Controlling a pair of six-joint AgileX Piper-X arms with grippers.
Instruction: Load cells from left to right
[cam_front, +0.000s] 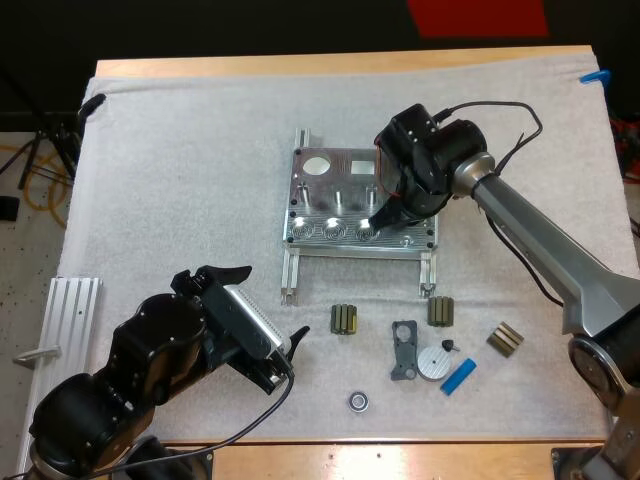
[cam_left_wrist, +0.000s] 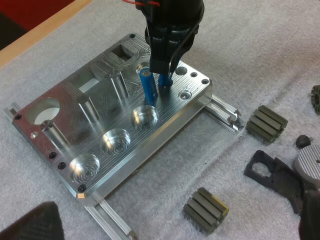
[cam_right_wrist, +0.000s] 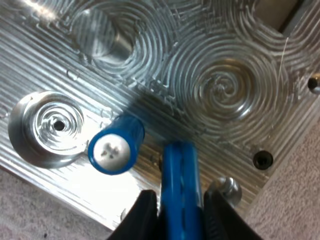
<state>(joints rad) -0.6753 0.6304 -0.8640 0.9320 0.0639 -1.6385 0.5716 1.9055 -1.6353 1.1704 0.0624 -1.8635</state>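
The right gripper pinched a blue cell over the metal fixture, its tip just beside a blue cell that stood tilted at the third round pocket from the left. The left gripper hovered with fingers spread above the white mat, near the fixture's front left corner; a loose blue cylinder lay on the mat
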